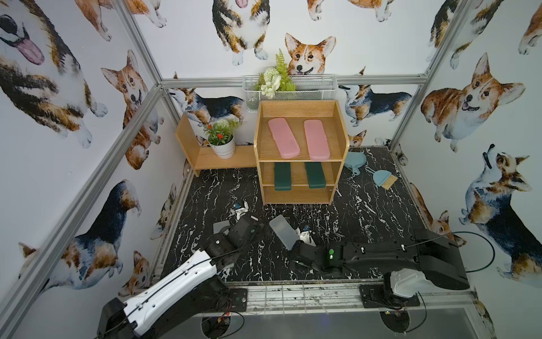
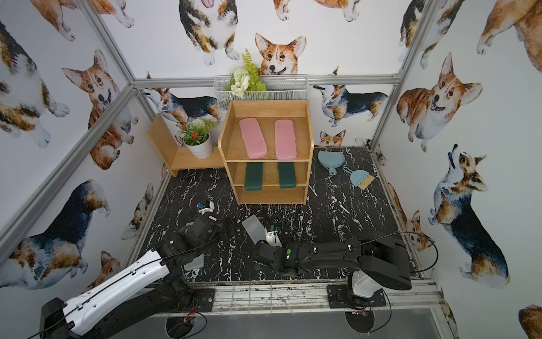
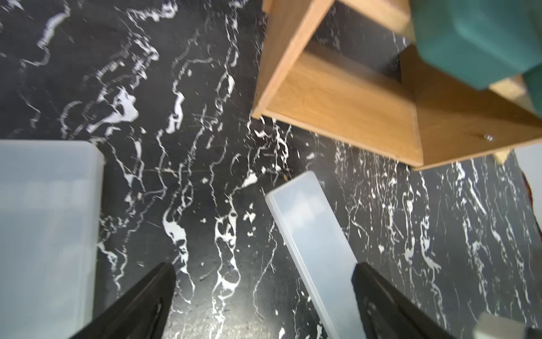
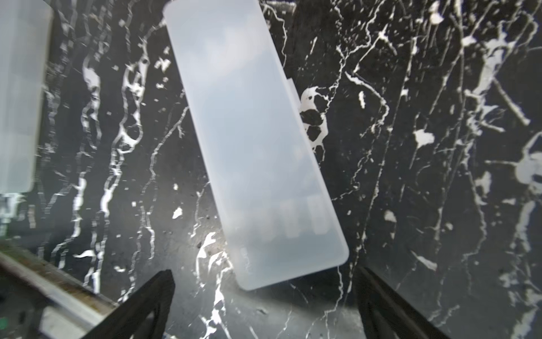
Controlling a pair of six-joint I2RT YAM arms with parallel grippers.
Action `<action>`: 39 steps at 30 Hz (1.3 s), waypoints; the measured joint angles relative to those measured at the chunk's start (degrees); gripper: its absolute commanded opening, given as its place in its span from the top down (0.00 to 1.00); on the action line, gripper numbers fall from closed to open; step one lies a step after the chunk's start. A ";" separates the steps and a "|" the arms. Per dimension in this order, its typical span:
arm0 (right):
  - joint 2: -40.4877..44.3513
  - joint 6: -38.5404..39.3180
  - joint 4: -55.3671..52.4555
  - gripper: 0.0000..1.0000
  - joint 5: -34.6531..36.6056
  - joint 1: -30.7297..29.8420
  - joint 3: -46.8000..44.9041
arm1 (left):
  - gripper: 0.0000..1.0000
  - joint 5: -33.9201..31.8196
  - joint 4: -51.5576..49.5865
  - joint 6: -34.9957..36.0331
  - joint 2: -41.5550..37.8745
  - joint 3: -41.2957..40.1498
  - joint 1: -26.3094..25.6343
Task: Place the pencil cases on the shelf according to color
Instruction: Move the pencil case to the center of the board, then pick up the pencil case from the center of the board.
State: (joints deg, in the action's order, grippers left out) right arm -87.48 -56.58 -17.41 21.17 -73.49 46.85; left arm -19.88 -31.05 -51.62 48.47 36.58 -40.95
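The light-wood shelf (image 1: 299, 160) (image 3: 337, 111) holds two pink pencil cases (image 1: 283, 138) on its top tier and two dark green ones (image 1: 282, 176) on the middle tier. A frosted grey-white case (image 1: 283, 232) (image 4: 255, 146) lies flat on the black marble floor. My right gripper (image 1: 305, 234) (image 4: 264, 273) is open just short of its near end, with nothing between the fingers. The other frosted case (image 1: 220, 227) (image 3: 44, 234) lies partly hidden under my left arm. My left gripper (image 1: 240, 210) (image 3: 264, 267) hangs open and empty between both frosted cases.
A low L-shaped wooden stand with a potted plant (image 1: 223, 143) adjoins the shelf's left side. A white wire basket (image 1: 311, 91) hangs on the back wall. A light-blue dustpan (image 1: 355, 161) and brush (image 1: 384, 177) lie right of the shelf. Metal rails (image 1: 293, 293) edge the floor.
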 measured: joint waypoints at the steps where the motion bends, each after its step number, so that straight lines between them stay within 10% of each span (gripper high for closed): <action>1: -0.79 0.57 -0.66 0.00 0.26 0.00 0.52 | 0.01 0.00 -0.11 0.50 0.17 0.17 0.66; 39: -10.16 12.83 0.50 0.10 -1.40 6.75 3.98 | 0.01 3.78 3.15 8.63 -0.61 -2.58 6.97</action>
State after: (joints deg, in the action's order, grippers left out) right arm -97.65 -43.75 -16.91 19.77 -66.74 50.83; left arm -16.10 -27.90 -42.98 47.86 34.00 -33.98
